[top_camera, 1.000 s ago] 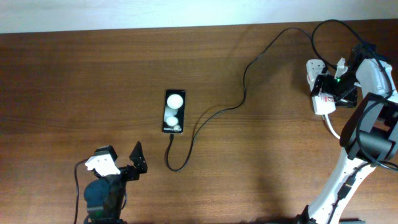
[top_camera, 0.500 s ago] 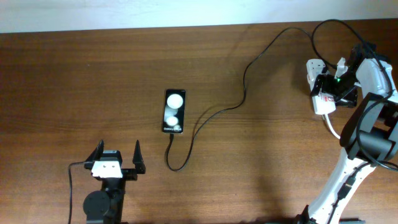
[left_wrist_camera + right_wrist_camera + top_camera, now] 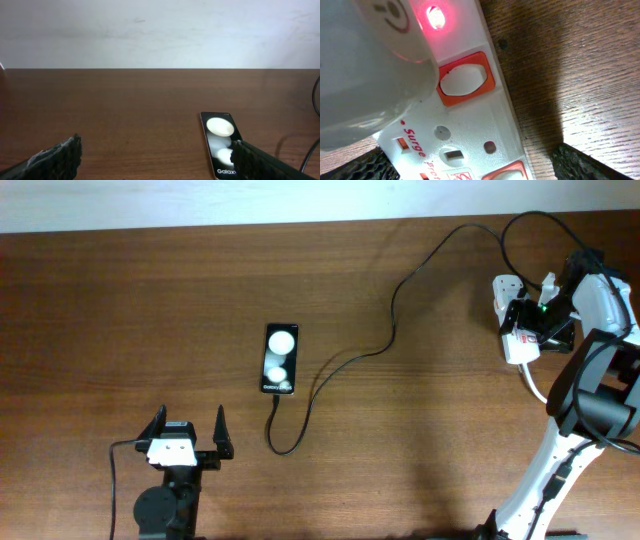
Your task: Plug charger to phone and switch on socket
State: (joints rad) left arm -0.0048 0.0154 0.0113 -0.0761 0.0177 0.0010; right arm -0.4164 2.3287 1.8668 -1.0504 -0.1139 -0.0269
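The black phone lies flat at mid-table, its screen showing two white glare spots. It also shows in the left wrist view. The charger cable has its tip at the phone's near short edge, loops toward me, then runs far right to the white power strip. My left gripper is open and empty, near and left of the phone. My right gripper is open, low over the strip. A red-framed white switch sits below a lit red lamp.
A large white rounded body sits on the strip beside the switch. The strip's thick white cord leads toward me along the right arm. The table's far edge meets a white wall.
A second ago my left arm was twisted to one side; it has since squared up, facing the far edge with its fingers spread. The right arm, phone and cable have not moved.
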